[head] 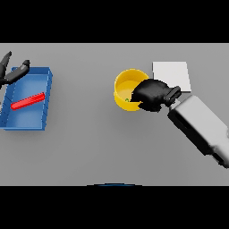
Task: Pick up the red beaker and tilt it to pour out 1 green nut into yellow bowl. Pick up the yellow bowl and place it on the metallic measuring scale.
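Observation:
The yellow bowl (124,87) stands on the grey table, right of centre. A small green nut (127,99) shows inside it near the front rim. My right hand (151,95) is curled over the bowl's right rim and grips it. The metallic measuring scale (174,74), a pale flat square, lies just behind and right of the bowl, partly hidden by my hand. The red beaker (27,101) lies on its side in a blue tray (46,99) at the far left. My left hand (14,72) hovers over the tray's back left corner with straight fingers.
The blue tray stands at the table's left edge. Bare grey table spreads between the tray and the bowl and along the front.

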